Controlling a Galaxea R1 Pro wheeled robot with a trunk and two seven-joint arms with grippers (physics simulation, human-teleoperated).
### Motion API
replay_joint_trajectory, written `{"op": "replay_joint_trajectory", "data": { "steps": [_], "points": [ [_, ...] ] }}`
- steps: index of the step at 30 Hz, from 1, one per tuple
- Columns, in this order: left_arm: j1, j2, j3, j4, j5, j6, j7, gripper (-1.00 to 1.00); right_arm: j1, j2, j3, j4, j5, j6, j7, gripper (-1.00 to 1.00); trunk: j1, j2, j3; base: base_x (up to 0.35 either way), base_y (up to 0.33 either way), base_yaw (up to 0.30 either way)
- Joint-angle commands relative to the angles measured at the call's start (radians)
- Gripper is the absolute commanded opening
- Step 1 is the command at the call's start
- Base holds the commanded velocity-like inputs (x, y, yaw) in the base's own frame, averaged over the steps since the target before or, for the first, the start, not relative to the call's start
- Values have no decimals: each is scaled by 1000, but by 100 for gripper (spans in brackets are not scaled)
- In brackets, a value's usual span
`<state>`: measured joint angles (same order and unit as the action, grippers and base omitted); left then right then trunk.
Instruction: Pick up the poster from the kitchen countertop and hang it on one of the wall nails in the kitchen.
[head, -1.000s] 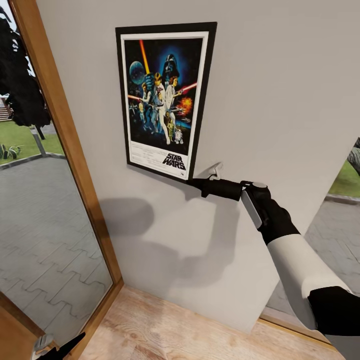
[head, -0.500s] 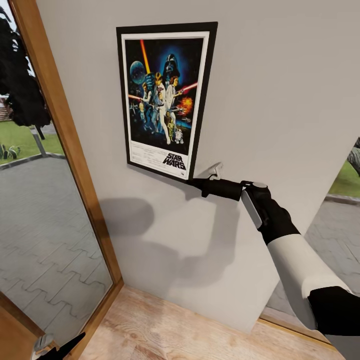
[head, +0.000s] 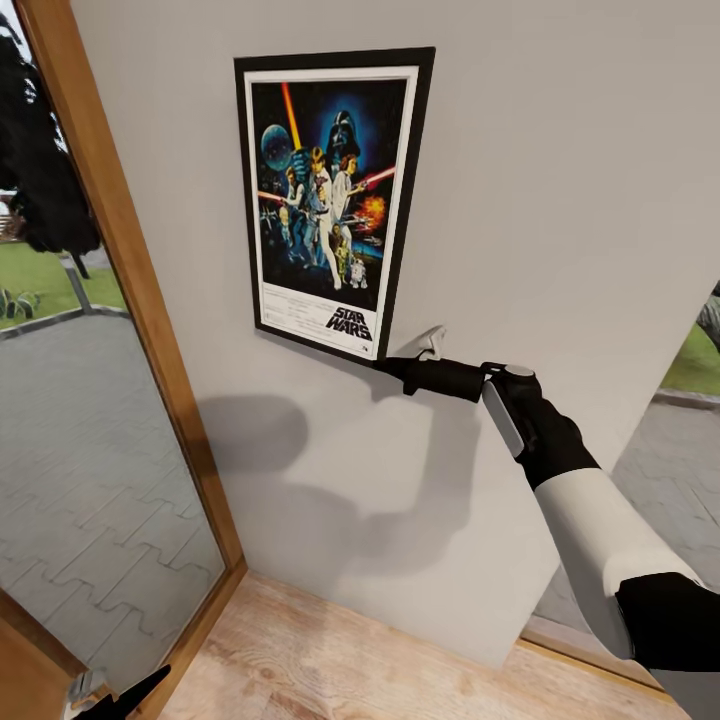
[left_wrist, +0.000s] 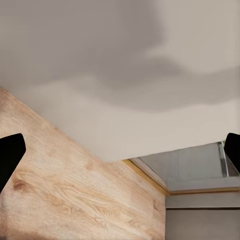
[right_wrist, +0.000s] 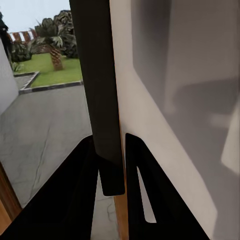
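The black-framed Star Wars poster (head: 330, 200) is held just off the pale grey wall (head: 560, 180), nearly upright. My right gripper (head: 388, 362) is shut on its lower right corner. In the right wrist view the dark frame edge (right_wrist: 100, 100) runs between the two black fingers (right_wrist: 80, 190), which press on both sides of it. My left gripper (head: 120, 695) hangs low near the floor at the head view's bottom left, and the left wrist view has its fingertips (left_wrist: 10, 155) far apart with nothing between them. The wall nails are hidden and the kitchen countertop is out of view.
A wooden-framed glass door (head: 120, 250) stands close to the poster's left, with paving and grass outside. Another glazed opening (head: 690, 420) is on the right of the wall section. Light wood floor (head: 350, 660) runs along the wall's foot.
The poster's top has shifted a little to the right and down, standing slightly straighter. The right arm and gripper hold the same spot.
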<state>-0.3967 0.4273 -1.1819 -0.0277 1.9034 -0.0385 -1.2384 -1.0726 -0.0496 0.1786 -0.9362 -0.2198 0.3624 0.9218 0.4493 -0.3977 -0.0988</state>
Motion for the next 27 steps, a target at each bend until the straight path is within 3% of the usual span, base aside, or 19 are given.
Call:
{"op": "replay_joint_trajectory", "data": {
  "steps": [1,27],
  "points": [
    [-1,1,-8,-1,8,-4,-1,100,-1,-1,2,0,-12,10,1,-100,1,-2,-2,11,0,0],
    [-1,1,-8,-1,8,-4,-1,100,-1,-1,1,-4,-12,7,0,-100,1,-2,-2,1,0,0]
  ]
}}
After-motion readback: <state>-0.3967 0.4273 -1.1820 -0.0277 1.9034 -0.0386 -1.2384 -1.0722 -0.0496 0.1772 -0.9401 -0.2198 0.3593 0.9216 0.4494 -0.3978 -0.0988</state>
